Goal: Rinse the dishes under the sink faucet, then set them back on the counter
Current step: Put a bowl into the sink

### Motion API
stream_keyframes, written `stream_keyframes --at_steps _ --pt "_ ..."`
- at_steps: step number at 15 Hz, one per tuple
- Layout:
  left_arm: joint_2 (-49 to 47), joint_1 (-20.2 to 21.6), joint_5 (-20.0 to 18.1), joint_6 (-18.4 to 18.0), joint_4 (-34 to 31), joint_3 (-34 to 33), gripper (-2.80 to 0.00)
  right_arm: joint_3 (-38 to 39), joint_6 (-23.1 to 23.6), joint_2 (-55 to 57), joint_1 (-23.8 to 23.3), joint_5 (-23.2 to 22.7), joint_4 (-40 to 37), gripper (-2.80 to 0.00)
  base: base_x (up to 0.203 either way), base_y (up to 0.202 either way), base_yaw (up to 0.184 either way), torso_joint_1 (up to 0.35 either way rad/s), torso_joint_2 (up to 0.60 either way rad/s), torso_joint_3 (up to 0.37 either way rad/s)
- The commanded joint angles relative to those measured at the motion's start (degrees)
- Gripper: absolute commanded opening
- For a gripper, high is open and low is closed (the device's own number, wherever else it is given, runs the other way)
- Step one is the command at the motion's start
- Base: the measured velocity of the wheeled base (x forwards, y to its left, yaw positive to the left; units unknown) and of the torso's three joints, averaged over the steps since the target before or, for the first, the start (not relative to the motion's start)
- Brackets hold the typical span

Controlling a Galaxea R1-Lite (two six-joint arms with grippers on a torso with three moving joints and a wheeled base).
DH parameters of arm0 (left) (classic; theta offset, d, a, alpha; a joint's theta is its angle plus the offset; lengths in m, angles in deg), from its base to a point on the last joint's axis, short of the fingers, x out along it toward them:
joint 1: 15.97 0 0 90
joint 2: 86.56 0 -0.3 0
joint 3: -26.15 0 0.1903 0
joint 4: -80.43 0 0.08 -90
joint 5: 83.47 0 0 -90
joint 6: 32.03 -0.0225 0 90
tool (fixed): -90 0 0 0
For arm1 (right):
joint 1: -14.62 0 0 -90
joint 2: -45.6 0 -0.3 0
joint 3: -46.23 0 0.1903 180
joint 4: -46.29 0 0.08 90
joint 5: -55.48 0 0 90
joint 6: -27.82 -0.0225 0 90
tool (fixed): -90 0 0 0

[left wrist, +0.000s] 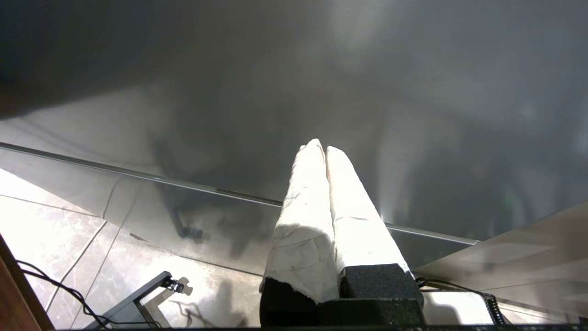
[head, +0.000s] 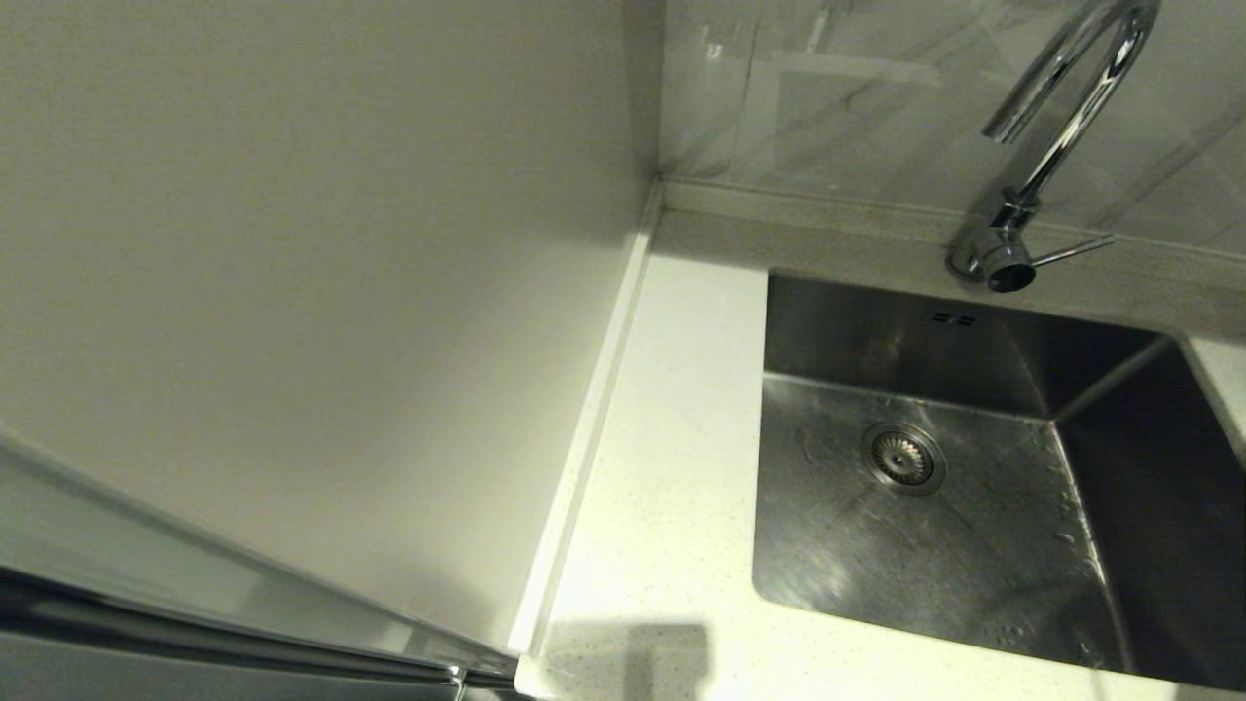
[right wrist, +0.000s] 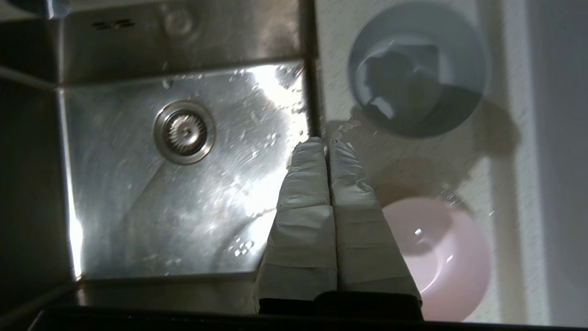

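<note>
Two bowls, grey-blue (right wrist: 417, 76) and pink (right wrist: 436, 257), sit on the counter (right wrist: 335, 55) beside the sink (right wrist: 183, 184). Right gripper (right wrist: 327, 145), closed and empty, hovers above them; picking one up likely requires opening first. Left gripper (left wrist: 321, 149) is parked, closed.

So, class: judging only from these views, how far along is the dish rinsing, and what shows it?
Done: the sink is empty with droplets on its floor, and the grey-blue bowl and pink bowl sit on the counter beside it. In hand: nothing; the right gripper is shut and empty above the sink edge, and the left gripper is shut, away from the sink. Left: unclear; no white bowl is visible.
</note>
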Motion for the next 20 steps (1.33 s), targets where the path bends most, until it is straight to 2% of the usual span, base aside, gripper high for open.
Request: stream_keyframes --at_steps 1,3,6,10,14,17,20 --pt "0.2 0.0 0.0 0.0 0.0 0.0 -2.80 -2.3 0.6 3.7 -0.2 -0.2 0.1 0.00 0.000 0.000 0.000 0.000 0.00 0.000" --pt "0.2 0.0 0.0 0.0 0.0 0.0 -2.80 -1.7 2.2 5.1 -0.5 -0.3 0.5 0.00 0.000 0.000 0.000 0.000 0.00 0.000" --pt "0.2 0.0 0.0 0.0 0.0 0.0 -2.80 0.8 11.2 7.0 -0.6 -0.9 0.4 0.00 0.000 0.000 0.000 0.000 0.00 0.000" --pt "0.2 -0.1 0.0 0.0 0.0 0.0 -2.80 5.4 18.1 9.7 -0.3 -3.5 1.6 0.00 0.000 0.000 0.000 0.000 0.00 0.000" --pt "0.3 0.0 0.0 0.0 0.0 0.0 -2.80 5.5 22.9 11.8 1.6 -3.9 2.9 0.00 0.000 0.000 0.000 0.000 0.00 0.000" --pt "0.2 0.0 0.0 0.0 0.0 0.0 -2.80 3.7 28.6 14.6 2.6 -3.8 4.6 0.00 0.000 0.000 0.000 0.000 0.00 0.000" --pt "0.2 -0.1 0.0 0.0 0.0 0.0 -2.80 2.9 29.5 17.0 4.8 -3.5 9.2 0.00 0.000 0.000 0.000 0.000 0.00 0.000"
